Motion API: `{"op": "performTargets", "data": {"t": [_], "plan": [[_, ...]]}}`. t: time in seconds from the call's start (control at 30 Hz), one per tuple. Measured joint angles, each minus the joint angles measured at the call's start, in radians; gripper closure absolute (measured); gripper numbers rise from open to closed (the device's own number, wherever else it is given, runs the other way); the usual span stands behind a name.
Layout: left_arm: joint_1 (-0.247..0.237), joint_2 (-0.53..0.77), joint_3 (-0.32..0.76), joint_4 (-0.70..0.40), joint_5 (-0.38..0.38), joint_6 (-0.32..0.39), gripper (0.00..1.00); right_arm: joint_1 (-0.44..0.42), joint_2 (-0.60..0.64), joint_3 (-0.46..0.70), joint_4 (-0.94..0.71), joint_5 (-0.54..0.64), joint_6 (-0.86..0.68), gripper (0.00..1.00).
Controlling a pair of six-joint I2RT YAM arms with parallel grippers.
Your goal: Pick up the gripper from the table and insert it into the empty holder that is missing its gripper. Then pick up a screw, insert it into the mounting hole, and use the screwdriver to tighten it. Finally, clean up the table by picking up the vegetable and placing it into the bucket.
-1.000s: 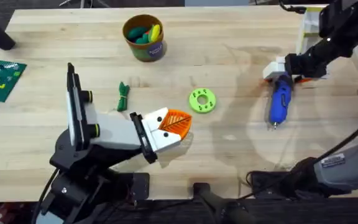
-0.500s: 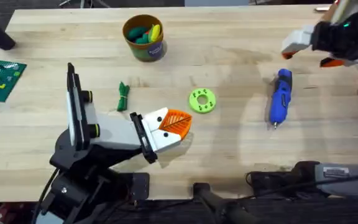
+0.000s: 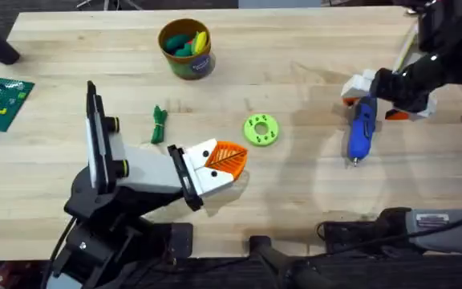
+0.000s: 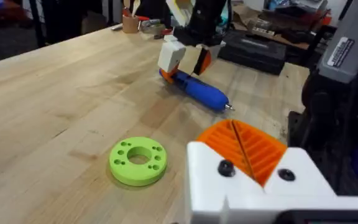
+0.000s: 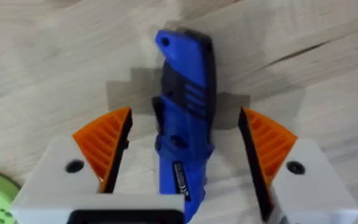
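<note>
Screwdriver pickup looks underway: right gripper [image 5: 185,155] sits wide open astride the blue screwdriver [image 5: 184,118], right of frame overhead. Next it needs to close squarely on the body. Left gripper [image 3: 229,158] idles pinched shut, empty.

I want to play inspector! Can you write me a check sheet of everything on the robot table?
Surface: pale wooden table.
Job's things: blue pen-shaped screwdriver lying flat; dark green toy vegetable on the wood; yellow-rimmed bucket holding toys.
Clutter: lime green ring with holes; green circuit board.
Grippers: right tool open, straddling the screwdriver; left tool shut.
Cables: dark cables at near edge.
Surroundings: cluttered bench behind.
</note>
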Motion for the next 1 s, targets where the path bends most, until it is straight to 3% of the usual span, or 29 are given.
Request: {"op": "performTargets", "data": {"t": [0.4,0.87,1.0], "plan": [[0.000,0.000,0.000,0.000,0.000,0.000,0.985,0.031,0.078,-0.033,0.122,0.041,0.000,0.022],[0.000,0.000,0.000,0.000,0.000,0.000,0.985,0.042,0.102,-0.053,0.140,0.040,0.041,0.074],[0.000,0.000,0.000,0.000,0.000,0.000,0.985,0.042,0.102,-0.054,0.142,0.044,0.043,0.138]]}}
